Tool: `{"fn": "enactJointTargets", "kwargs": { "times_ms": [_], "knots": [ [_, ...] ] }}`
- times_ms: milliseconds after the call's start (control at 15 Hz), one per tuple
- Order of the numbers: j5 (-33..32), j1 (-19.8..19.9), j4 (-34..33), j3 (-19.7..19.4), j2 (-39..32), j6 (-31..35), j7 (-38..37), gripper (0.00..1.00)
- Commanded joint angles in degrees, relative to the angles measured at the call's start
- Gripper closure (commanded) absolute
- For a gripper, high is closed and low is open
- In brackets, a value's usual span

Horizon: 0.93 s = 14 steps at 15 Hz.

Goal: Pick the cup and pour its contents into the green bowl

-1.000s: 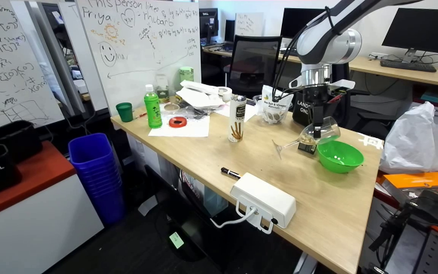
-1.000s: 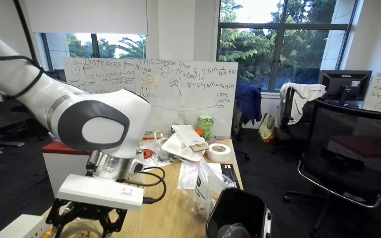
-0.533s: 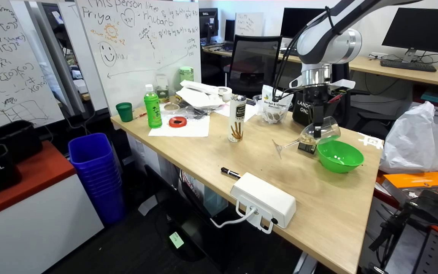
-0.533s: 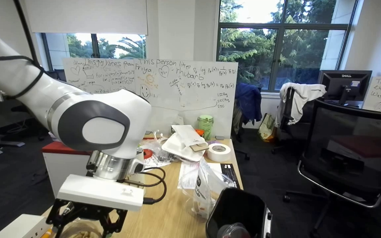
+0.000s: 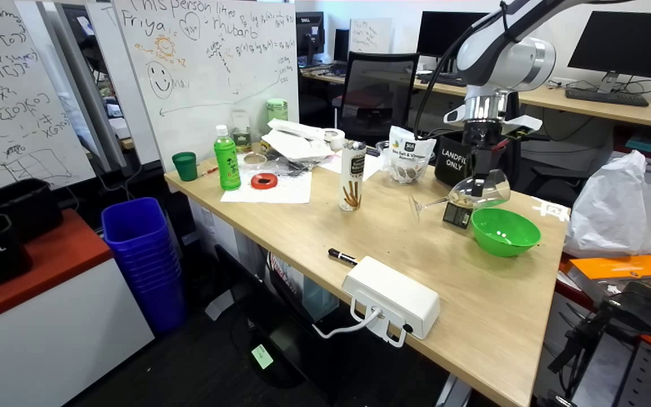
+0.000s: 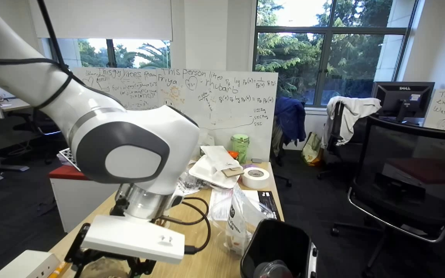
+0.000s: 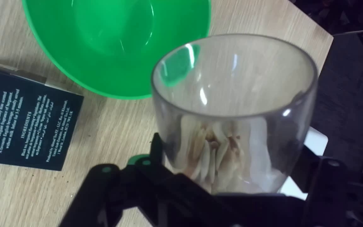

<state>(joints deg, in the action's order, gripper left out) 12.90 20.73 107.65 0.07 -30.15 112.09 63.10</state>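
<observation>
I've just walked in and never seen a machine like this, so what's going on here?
A robot arm is holding a clear stemmed glass in its gripper, tipped almost onto its side, with its mouth close to the rim of a green bowl. Pale pieces sit inside the glass. None show in the bowl, so the pour looks lined up but not yet made.

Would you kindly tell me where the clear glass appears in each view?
In an exterior view: clear glass, tilted, right of centre.
In an exterior view: clear glass, cut off, bottom left.
In the wrist view: clear glass, large, right of centre.
Shared landmark: wooden table.
</observation>
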Motion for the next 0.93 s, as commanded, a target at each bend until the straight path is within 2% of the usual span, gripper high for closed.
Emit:
{"fn": "enactJointTargets", "kwargs": {
  "times_ms": [0, 467, 867],
  "knots": [
    [5.68, 2.82, -0.20, 0.23, 0.54, -2.08, 6.94, 0.36],
    [14.91, 6.51, -0.84, -0.67, 0.61, -9.54, 20.50, 0.36],
    [20.09, 8.52, -2.64, -3.86, -1.90, -18.55, 25.78, 0.36]
  ]
}}
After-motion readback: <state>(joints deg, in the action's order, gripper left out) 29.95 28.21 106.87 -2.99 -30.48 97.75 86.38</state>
